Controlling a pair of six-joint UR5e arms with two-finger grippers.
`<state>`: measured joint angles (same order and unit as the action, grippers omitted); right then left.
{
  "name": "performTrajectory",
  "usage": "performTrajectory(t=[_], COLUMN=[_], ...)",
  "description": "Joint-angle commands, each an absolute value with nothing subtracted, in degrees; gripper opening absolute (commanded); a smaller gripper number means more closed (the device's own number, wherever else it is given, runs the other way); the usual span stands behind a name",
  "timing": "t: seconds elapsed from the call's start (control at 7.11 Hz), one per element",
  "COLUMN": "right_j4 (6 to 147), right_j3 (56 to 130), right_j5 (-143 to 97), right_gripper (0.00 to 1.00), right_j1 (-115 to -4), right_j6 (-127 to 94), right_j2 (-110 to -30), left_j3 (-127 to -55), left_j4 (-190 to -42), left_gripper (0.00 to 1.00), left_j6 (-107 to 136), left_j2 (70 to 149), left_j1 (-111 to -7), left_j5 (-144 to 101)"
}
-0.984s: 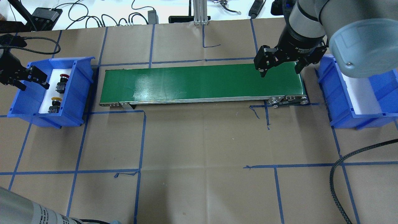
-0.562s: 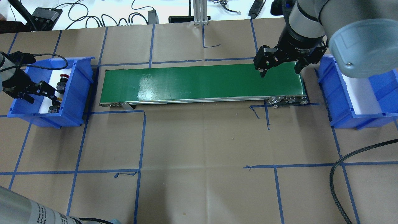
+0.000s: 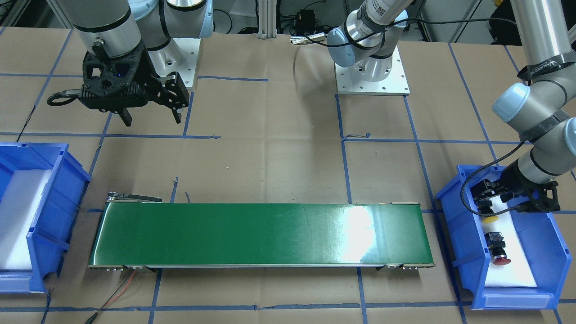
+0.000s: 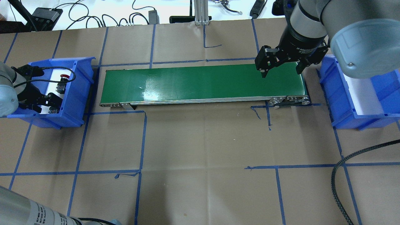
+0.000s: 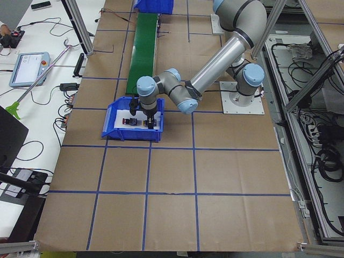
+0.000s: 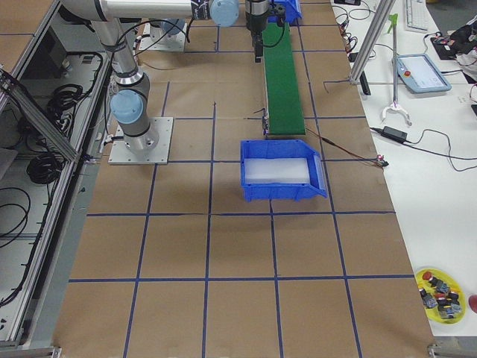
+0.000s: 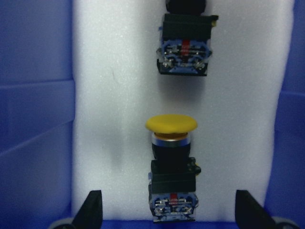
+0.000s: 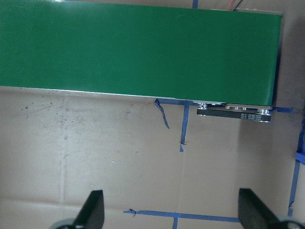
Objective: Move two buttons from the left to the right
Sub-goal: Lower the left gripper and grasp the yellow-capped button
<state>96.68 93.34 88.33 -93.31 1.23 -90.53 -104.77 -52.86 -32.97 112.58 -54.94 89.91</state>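
A green conveyor belt [image 4: 203, 82] spans the tabletop's middle, and a blue bin [image 4: 78, 93] sits at the left edge. The right gripper [image 4: 282, 70] gapes near the belt's right end. The left gripper [image 3: 485, 199], spread, straddles the bin's yellow button [image 7: 171, 157]; the red button [image 3: 497, 249] lies beside it.

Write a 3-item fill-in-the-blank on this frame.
1. The left hand hangs open over the button with the ____ cap.
2. The red button lies in the blue bin on the robot's ____ side.
3. The open right hand holds ____.
Missing words: yellow; left; nothing.
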Motion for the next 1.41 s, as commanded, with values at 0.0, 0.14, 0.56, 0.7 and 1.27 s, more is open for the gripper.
performTrajectory(t=[0.0, 0.14, 0.56, 0.7, 1.27], right_j4=[96.68, 96.68, 96.68, 96.68, 96.68], right_j3=[93.34, 93.25, 93.25, 93.25, 93.16], right_j5=[88.24, 88.33, 88.24, 88.24, 88.24], right_gripper=[1.0, 1.0, 1.0, 1.0, 1.0], right_j1=[-93.34, -93.34, -93.25, -93.34, -93.34], right_j6=[1.23, 1.14, 1.14, 1.14, 1.14], right_j2=[-90.53, -90.53, -90.53, -90.53, -90.53], left_j3=[-104.94, -104.85, -103.89, -103.54, -91.64], left_j4=[-52.29, -52.29, -52.99, -53.26, -71.21], left_gripper=[0.78, 0.61, 0.15, 0.11, 0.11], left_j6=[-32.87, -32.96, -32.87, -32.96, -33.31], left_j2=[113.2, 113.2, 113.2, 112.59, 107.93], left_j1=[-55.19, -55.37, -55.37, -55.37, -55.63], left_j5=[89.83, 89.82, 89.82, 89.91, 90.17])
